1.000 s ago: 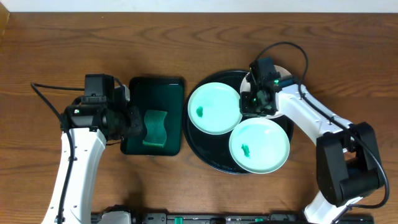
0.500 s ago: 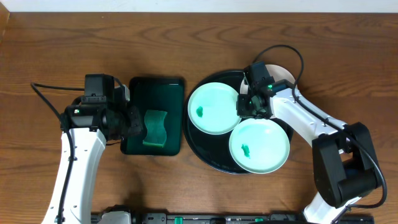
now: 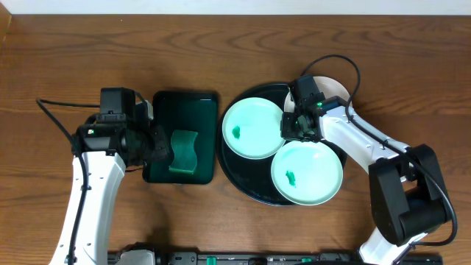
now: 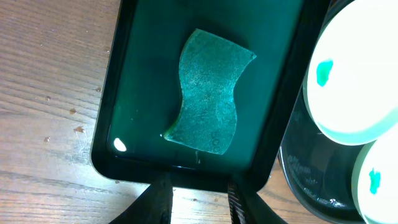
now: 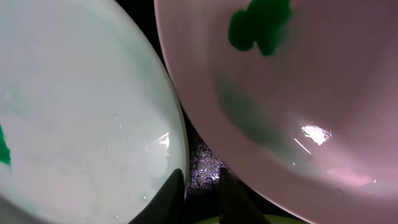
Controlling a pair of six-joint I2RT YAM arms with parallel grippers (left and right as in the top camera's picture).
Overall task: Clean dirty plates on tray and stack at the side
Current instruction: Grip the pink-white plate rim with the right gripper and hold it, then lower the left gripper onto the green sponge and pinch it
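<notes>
The overhead camera is looking straight down on the whole table (image 3: 44, 44). The left wrist camera is facing down, fairly near, over the green tray (image 4: 134, 93), sharing the black tray (image 4: 311, 183) and a mint plate (image 4: 360, 74) with overhead. The right wrist camera is peering very close between two plates (image 5: 74, 112).
</notes>
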